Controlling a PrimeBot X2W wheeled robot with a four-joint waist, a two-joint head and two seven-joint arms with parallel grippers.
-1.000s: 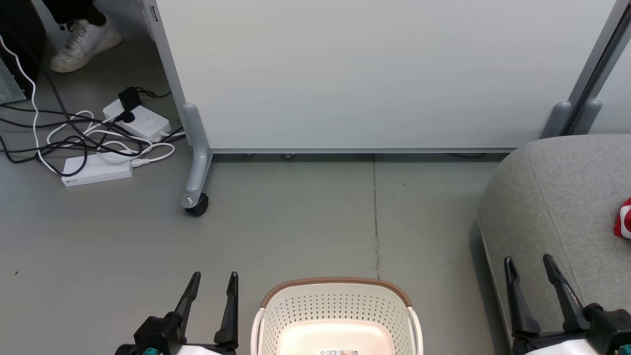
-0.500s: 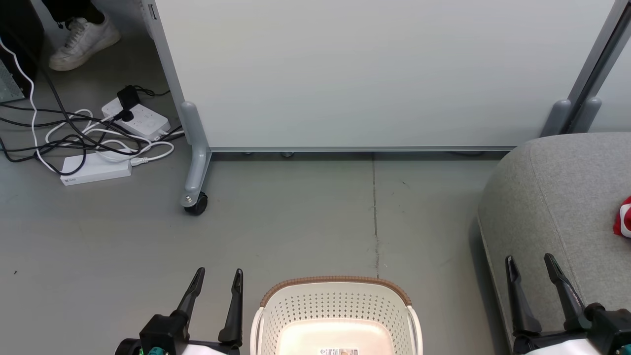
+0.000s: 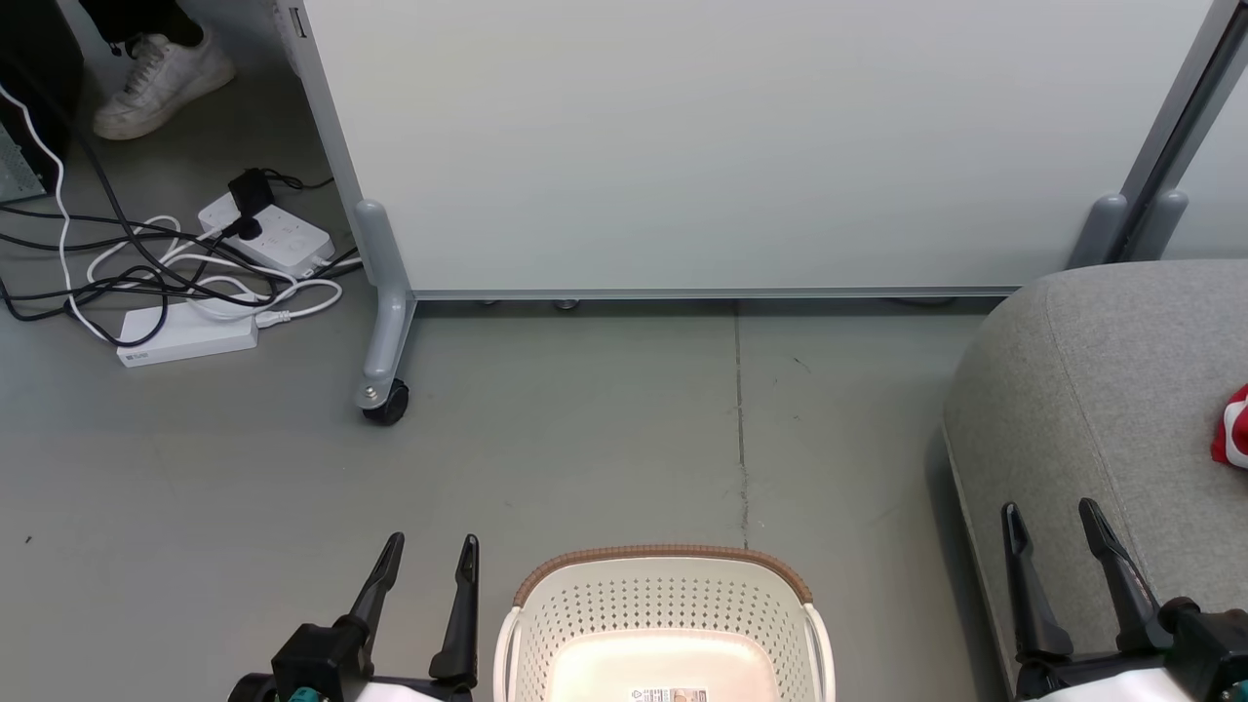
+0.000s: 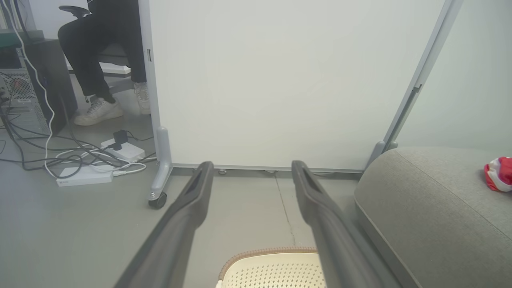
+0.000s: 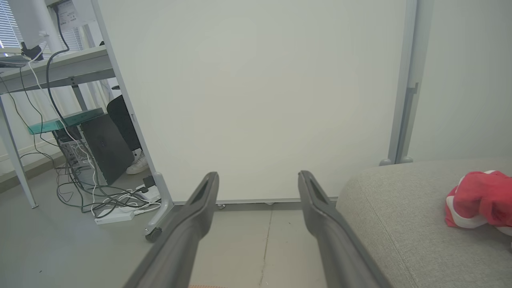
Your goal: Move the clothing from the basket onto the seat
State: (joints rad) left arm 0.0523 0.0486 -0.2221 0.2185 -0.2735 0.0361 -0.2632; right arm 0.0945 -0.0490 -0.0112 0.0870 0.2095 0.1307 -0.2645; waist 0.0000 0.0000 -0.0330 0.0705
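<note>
The cream perforated basket point(image 3: 663, 604) with a brown rim stands on the floor at the bottom centre; the part of its inside that shows holds just a label. Red clothing point(image 3: 1232, 429) with white trim lies on the grey seat point(image 3: 1102, 390) at the right, and shows again point(image 5: 478, 200) in the right wrist view. My left gripper point(image 3: 431, 548) is open, left of the basket. My right gripper point(image 3: 1050, 515) is open over the seat's front corner. The left wrist view has the basket rim point(image 4: 272, 256) below its fingers and the clothing point(image 4: 498, 174) far right.
A white partition panel point(image 3: 702, 146) on grey castor legs point(image 3: 385, 400) stands behind. Power strips and tangled cables point(image 3: 195, 283) lie at the left. A person's white shoe point(image 3: 161, 83) rests at the top left, beside a dark computer case point(image 5: 102, 148) under a desk.
The head view has shifted slightly, so the camera moved. The left gripper has barely moved. The basket, seat and clothing stay put.
</note>
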